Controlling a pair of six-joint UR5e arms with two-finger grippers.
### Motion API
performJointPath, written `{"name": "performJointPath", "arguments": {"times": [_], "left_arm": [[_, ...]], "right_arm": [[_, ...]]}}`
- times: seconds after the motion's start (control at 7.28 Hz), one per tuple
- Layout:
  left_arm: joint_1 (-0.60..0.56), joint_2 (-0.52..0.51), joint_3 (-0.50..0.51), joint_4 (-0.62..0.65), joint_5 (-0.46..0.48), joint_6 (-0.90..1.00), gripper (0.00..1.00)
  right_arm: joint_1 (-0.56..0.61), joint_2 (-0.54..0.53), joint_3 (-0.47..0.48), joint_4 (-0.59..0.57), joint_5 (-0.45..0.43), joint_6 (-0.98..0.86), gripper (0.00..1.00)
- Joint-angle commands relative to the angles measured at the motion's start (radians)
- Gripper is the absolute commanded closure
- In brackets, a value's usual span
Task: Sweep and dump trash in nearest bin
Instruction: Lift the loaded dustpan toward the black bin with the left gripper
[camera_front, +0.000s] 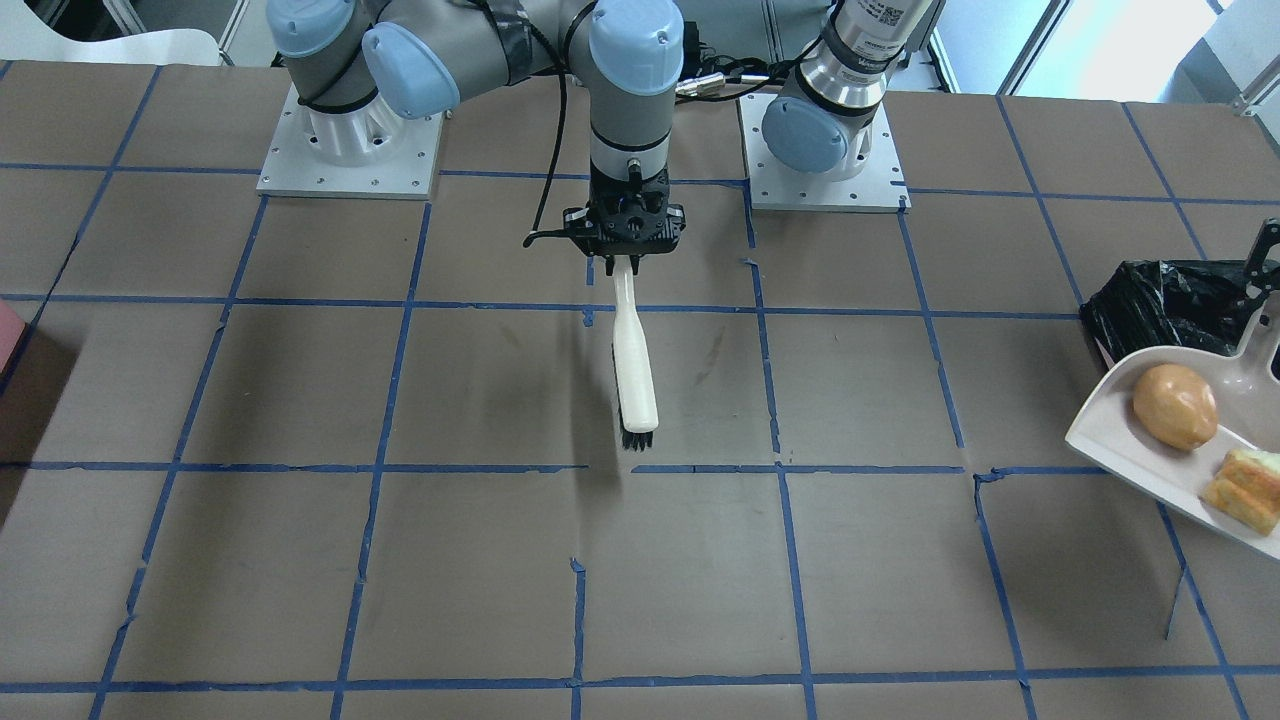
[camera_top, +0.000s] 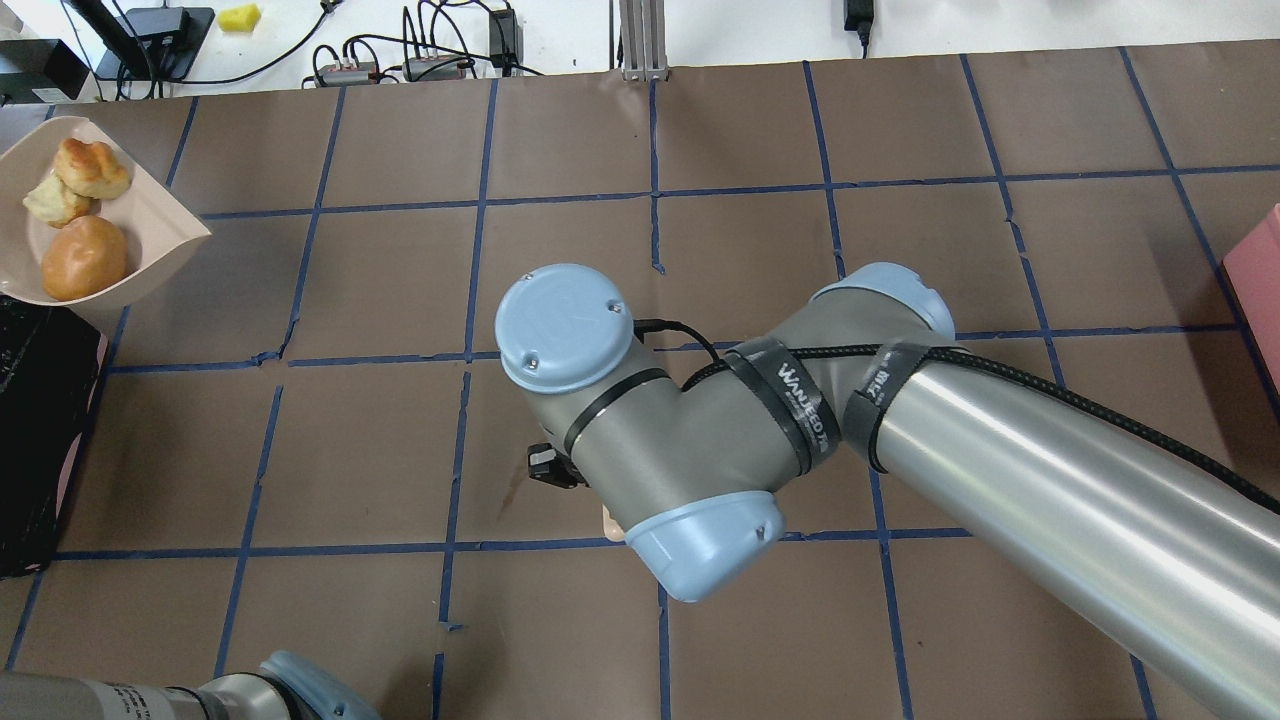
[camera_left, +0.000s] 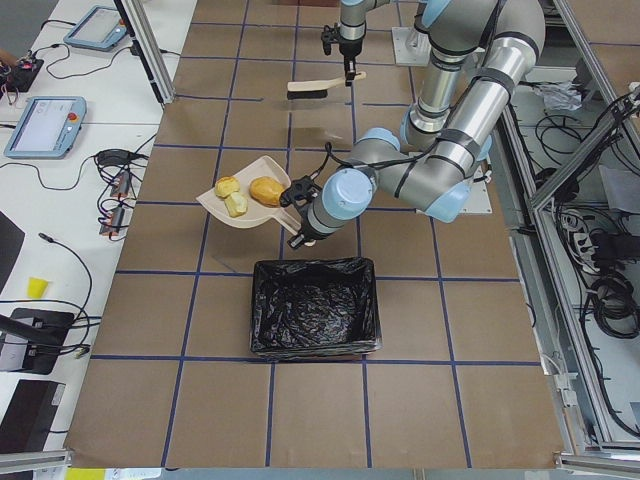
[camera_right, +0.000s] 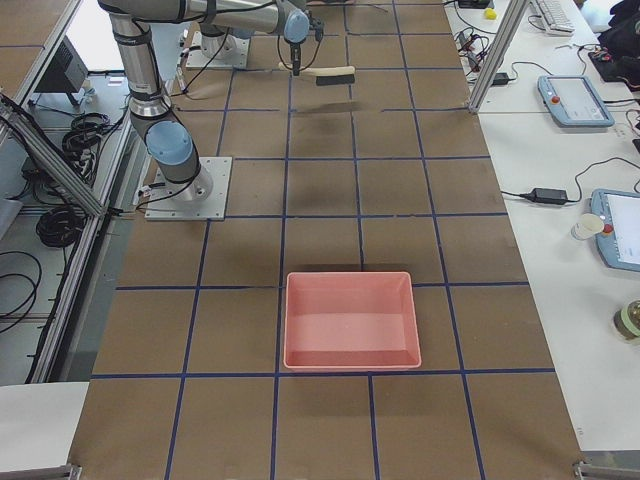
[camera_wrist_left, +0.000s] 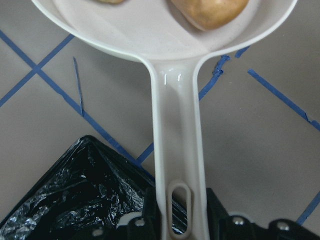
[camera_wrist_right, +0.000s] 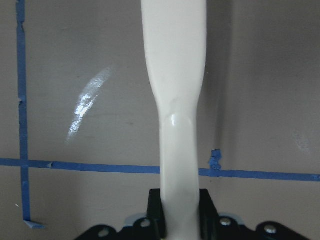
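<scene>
Three trash lumps (camera_top: 85, 258), one dustpan (camera_top: 160, 235), two bins (camera_left: 315, 310), one brush (camera_front: 634, 360).

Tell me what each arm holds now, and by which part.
The left jaws hold the dustpan by the end of its handle. The right jaws hold the brush by its handle end, opposite the bristles.
</scene>
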Motion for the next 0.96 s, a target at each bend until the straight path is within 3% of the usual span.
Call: {"name": "performJointPath", "arguments": {"times": [0.0, 0.27, 0.41, 0.69, 0.82], "left_arm": [[0.137, 0.010, 0.018, -0.017, -0.009, 0.018, 1.00], [0.196, 0.006, 0.075, -0.023, 0.023, 0.020, 1.00], [0.230, -0.005, 0.099, -0.023, 0.084, 0.023, 1.00], [0.308, -0.014, 0.095, -0.019, 0.197, 0.055, 1.00], [0.313, -0.016, 0.080, -0.004, 0.205, 0.056, 1.00]], "right_arm": [[-0.040, -0.014, 0.127, -0.140, -0.001, -0.039, 0.90], [-0.086, 0.000, 0.154, -0.176, 0.012, -0.033, 0.89], [-0.094, 0.002, 0.154, -0.178, 0.017, -0.028, 0.89], [-0.094, 0.022, 0.154, -0.176, 0.058, -0.018, 0.89], [-0.092, 0.022, 0.152, -0.176, 0.087, -0.016, 0.89]]}}
